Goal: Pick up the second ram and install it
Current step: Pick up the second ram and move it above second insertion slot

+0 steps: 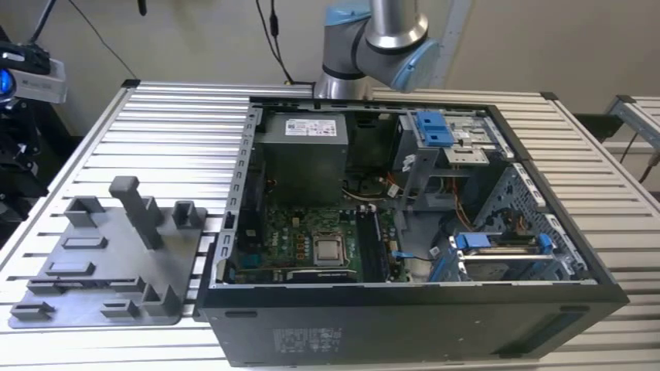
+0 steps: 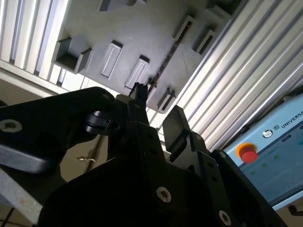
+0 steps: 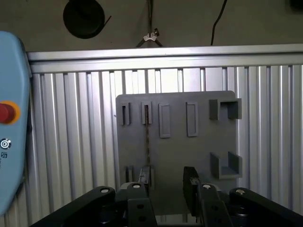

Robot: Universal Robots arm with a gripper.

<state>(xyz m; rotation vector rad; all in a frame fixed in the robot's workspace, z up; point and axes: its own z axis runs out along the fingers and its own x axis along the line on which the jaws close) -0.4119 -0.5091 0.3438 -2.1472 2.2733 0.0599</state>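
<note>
On the grey plastic fixture tray (image 3: pixel 203 142), which is lying on the ribbed aluminium tabletop (image 3: pixel 71 142), the second ram (image 3: pixel 147 135) is standing on its long edge in a narrow slot. It is showing me only a thin dark line in the first wrist view. In the second wrist view the same stick (image 2: pixel 166 57) is running slantwise across the tray.

The black jaws are hanging partly open above the tray's end, holding nothing. How far above the stick they are, I cannot tell.

I am judging the step in hand to be the lining-up for the grasp. The stick is looking closer to one jaw than to the middle of the gap. So I am wanting it centred between the pads, with the pads facing its flat sides and meeting it at mid-length. A slow, gentle squeeze is mattering here, since the board is thin and may tip or bind in its slot.

In the exterior view, the open black computer case (image 1: pixel 413 309) is sitting just beside the tray.
</note>
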